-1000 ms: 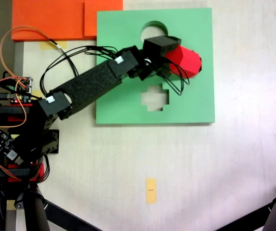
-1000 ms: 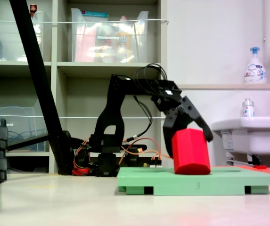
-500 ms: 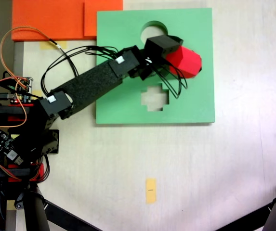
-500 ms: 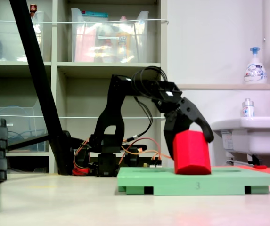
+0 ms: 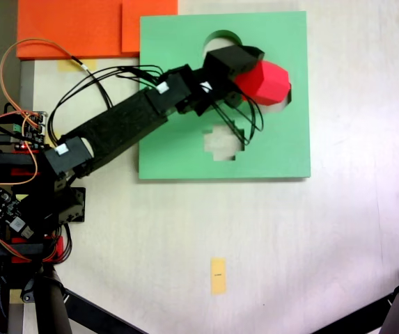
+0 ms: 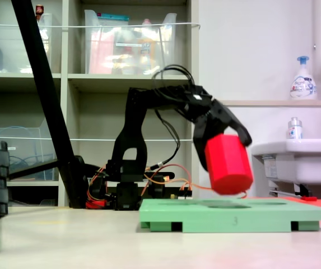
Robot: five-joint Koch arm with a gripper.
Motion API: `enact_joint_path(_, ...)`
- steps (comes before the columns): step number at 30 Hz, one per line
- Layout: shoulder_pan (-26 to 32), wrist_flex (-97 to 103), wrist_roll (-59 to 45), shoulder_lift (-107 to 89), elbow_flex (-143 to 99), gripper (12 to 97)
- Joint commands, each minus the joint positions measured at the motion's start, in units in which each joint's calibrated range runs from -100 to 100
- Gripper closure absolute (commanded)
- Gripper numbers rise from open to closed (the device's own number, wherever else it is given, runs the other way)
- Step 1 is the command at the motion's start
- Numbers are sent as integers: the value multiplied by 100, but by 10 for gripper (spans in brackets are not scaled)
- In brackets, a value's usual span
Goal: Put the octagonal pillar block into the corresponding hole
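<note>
Red block (image 6: 228, 164) hangs in the gripper (image 6: 223, 147), tilted, its lower end clear of the green board (image 6: 272, 214) in the side-on fixed view. The jaws are clamped on its upper part, one black finger (image 6: 234, 126) running down its right side there. In the fixed view from above, the block (image 5: 264, 82) sits over the right part of the board (image 5: 178, 149), and the gripper (image 5: 255, 74) reaches it from the left. A dark notch at the block's right edge looks like part of a cutout, but the block covers most of it, so its shape and the eight-sided hole cannot be made out.

On the board, the round hole (image 5: 217, 38) lies half hidden just above the gripper's body, and the cross hole (image 5: 221, 145) lies below the block, crossed by black cables (image 5: 237, 122). The arm (image 5: 122, 125) stretches from its base (image 5: 25, 188) at the left edge across the board's left side.

An orange sheet (image 5: 74, 28) touches the board's upper left corner. A small yellow tag (image 5: 217, 276) lies on the table (image 5: 338, 236) well below the board. In the side-on fixed view, shelves (image 6: 93, 78) stand behind the arm (image 6: 135, 134), with a sink (image 6: 294, 159) and a soap bottle (image 6: 302, 78) at right.
</note>
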Motion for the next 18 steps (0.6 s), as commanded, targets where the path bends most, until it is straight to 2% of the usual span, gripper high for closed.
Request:
enact_joint_path(1, 73, -91, 34, -614, 247, 691)
enact_joint_path(11, 88, -1487, 132, -921, 267, 691)
enact_joint_path(18, 78, -1583, 176, -711, 296, 691)
